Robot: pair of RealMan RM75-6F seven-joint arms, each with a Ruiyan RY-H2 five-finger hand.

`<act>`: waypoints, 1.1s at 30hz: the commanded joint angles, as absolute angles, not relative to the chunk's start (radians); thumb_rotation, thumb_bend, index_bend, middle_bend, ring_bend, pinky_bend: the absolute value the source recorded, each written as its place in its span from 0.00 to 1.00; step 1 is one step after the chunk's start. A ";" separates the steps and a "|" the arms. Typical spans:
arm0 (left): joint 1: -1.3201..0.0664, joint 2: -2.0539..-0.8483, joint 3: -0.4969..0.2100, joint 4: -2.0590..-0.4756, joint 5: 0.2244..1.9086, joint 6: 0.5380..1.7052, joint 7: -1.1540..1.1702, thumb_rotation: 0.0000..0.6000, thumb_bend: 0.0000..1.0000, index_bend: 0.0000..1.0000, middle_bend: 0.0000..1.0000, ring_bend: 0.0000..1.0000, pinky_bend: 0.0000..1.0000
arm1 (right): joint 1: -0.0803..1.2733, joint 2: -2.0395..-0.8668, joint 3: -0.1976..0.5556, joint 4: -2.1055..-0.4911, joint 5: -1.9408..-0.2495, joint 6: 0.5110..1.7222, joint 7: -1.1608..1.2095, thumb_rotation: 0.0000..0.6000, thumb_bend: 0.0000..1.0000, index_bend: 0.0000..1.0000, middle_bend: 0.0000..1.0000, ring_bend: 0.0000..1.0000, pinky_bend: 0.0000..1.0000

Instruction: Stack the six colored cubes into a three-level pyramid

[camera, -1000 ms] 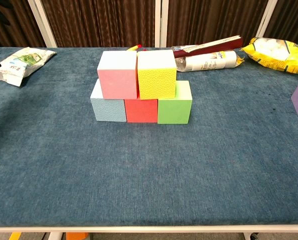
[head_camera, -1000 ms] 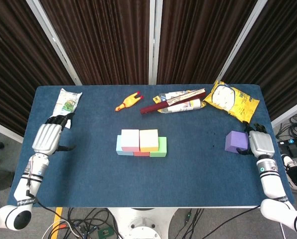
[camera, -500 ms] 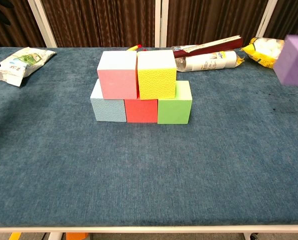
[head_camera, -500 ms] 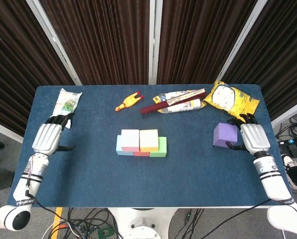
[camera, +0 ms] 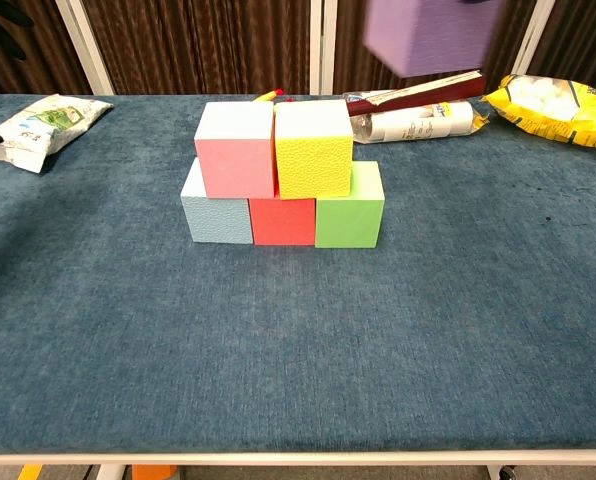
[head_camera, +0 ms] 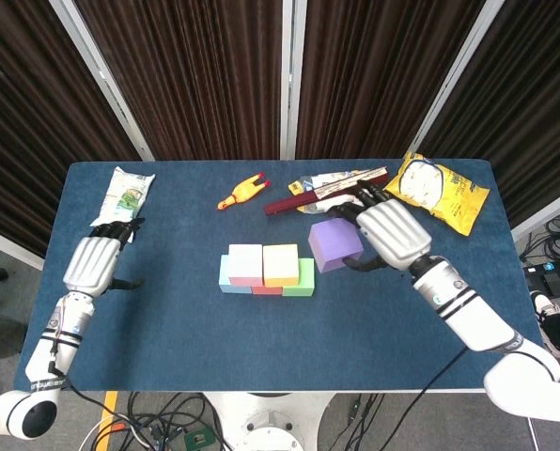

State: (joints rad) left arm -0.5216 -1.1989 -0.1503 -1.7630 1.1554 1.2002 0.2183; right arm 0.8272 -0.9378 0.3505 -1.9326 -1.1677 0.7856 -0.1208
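The right hand is holding the purple cube up in the air, fingers wrapping its right side, just right of the stack and above the tabletop. In the chest view that cube is showing blurry at the top edge, partly cut off, and the hand itself is barely making it into that shot.

The stack is sitting mid-tabletop: light blue cube, red cube and green cube making the bottom row, all touching, with the pink cube and yellow cube sitting on top side by side. All blocky with a pebbly, foam-looking surface. The red one is mostly hiding from the head view, just a sliver showing.

The left hand is hovering at the left edge of the tabletop, fingers loosely spread, holding nothing.

Along the back: a crinkly white-green packet, a rubber chicken, a dark red long box lying over a white tube-shaped pack, and a yellow bag of white round bits. The tabletop is looking like fuzzy blue fabric.
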 commanded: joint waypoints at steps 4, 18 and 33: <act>-0.515 -1.200 -0.154 -1.760 1.158 1.199 0.208 1.00 0.04 0.14 0.21 0.14 0.20 | 0.966 -1.061 0.333 -1.908 -0.984 0.768 -0.315 1.00 0.16 0.26 0.38 0.10 0.01; -0.501 -1.203 -0.157 -1.745 1.178 1.191 0.170 1.00 0.04 0.14 0.21 0.13 0.20 | 1.112 -1.230 0.297 -1.946 -0.663 0.997 -0.586 1.00 0.13 0.26 0.38 0.10 0.00; -0.498 -1.208 -0.164 -1.740 1.173 1.178 0.168 1.00 0.04 0.14 0.20 0.13 0.20 | 1.180 -1.331 0.303 -1.965 -0.539 1.140 -0.689 1.00 0.12 0.25 0.38 0.10 0.00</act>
